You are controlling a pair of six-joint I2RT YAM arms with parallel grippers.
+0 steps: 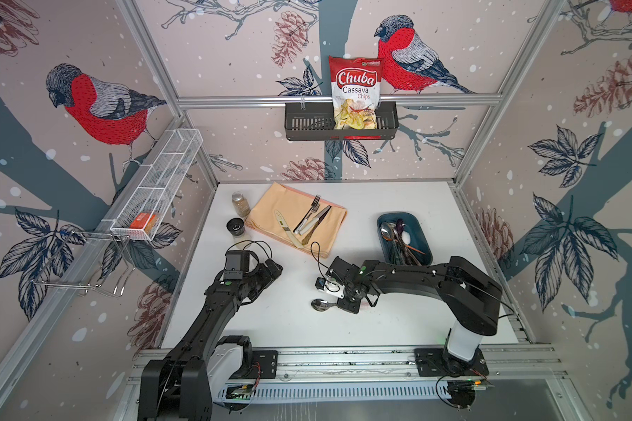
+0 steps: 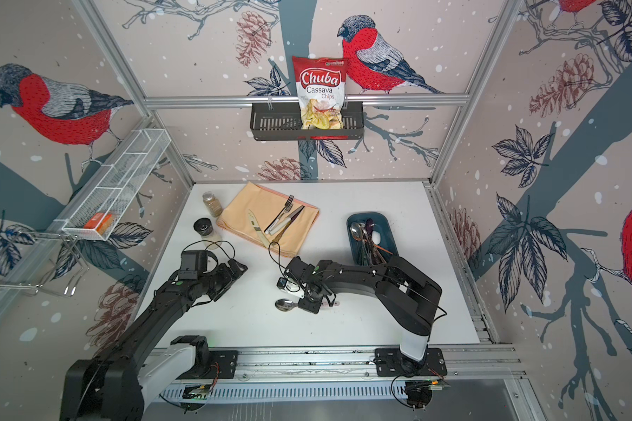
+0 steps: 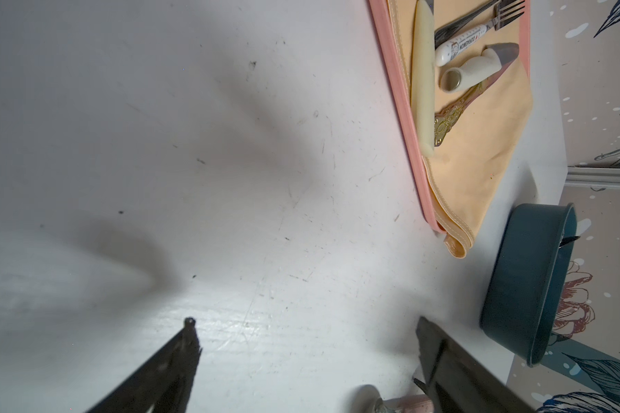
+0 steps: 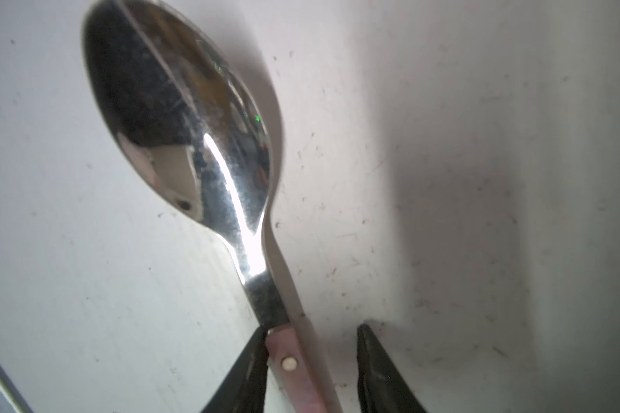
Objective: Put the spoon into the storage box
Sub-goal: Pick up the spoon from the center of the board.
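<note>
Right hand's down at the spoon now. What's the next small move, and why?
Probably close the right hand on the spoon before lifting. In the right wrist view its pink handle lies between the fingers: one touches it, the other stands apart, so nothing is gripped yet. The spoon lies on the table, apart from the storage box.

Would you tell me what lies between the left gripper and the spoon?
Only bare white table separates left gripper from spoon, in both top views.
</note>
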